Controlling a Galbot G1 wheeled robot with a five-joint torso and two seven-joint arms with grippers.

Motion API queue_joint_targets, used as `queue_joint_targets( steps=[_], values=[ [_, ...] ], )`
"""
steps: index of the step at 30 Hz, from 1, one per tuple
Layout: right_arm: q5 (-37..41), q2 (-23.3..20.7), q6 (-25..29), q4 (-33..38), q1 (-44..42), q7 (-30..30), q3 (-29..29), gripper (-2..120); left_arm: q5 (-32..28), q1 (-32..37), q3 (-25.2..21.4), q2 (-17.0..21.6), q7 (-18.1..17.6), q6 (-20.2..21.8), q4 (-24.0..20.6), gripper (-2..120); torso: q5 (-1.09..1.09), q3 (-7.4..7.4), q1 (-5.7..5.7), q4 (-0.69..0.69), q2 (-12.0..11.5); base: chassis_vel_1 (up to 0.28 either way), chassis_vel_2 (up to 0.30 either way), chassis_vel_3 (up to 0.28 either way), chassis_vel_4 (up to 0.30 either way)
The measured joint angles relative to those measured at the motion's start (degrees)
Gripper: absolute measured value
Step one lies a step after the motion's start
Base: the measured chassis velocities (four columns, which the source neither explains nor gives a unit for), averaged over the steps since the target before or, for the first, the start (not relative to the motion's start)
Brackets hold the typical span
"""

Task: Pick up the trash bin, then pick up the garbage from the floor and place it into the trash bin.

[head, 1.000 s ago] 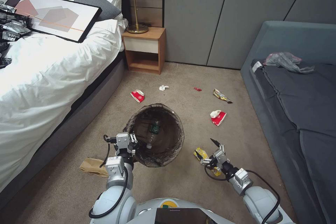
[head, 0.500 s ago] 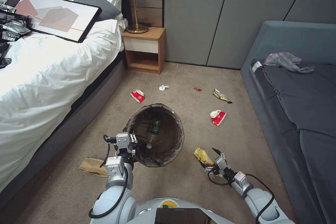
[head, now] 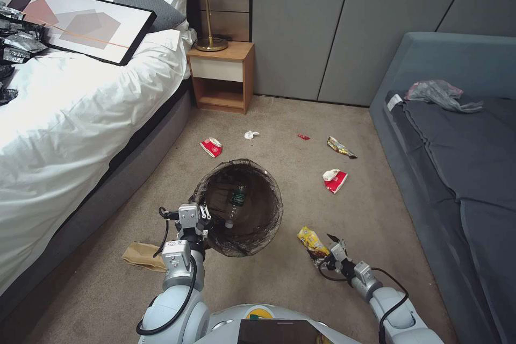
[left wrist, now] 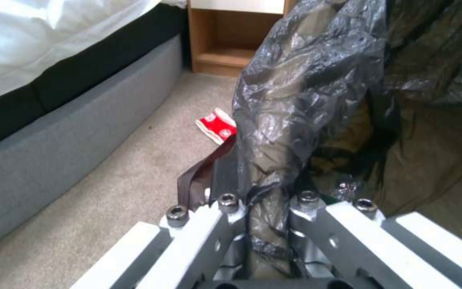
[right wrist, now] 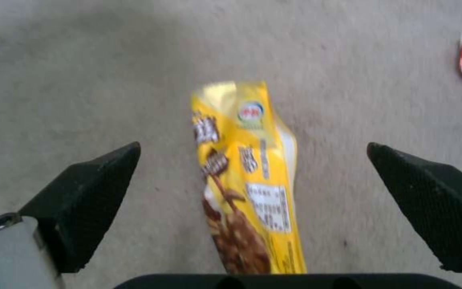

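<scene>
My left gripper (head: 203,219) is clamped on the bag-lined rim of the round dark trash bin (head: 240,205), low centre of the head view, with a clear green-labelled bottle (head: 235,201) lying inside. My right gripper (right wrist: 252,188) stands wide open astride the crinkled yellow snack wrapper (right wrist: 247,172) on the beige carpet (head: 279,279), lower right. My right wrist view shows the wrapper's brown print; my left wrist view shows the pinched black plastic bag (left wrist: 295,100).

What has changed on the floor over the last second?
The right gripper has dropped lower and drawn back toward the robot, open, its fingers now straddling the yellow wrapper without gripping it. The left gripper stays clamped on the trash bin; the other litter hasn't moved.
</scene>
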Motion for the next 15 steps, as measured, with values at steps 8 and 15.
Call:
queue_joint_targets(
  steps=[8, 15],
  values=[
    [0.05, 2.17, -0.12, -5.66, 2.81, 1.75, -0.40, 100, 0.00, 0.00, 0.00, 0.00, 0.00, 0.00, 0.00, 3, 0.00, 0.00, 0.00, 0.00, 0.00, 0.000, 0.000, 0.000, 0.000],
    [0.02, 3.21, 0.40, -8.78, 4.01, 2.32, -0.59, 88, 0.00, 0.00, 0.00, 0.00, 0.00, 0.00, 0.00, 3, 0.00, 0.00, 0.00, 0.00, 0.00, 0.000, 0.000, 0.000, 0.000]
  ],
)
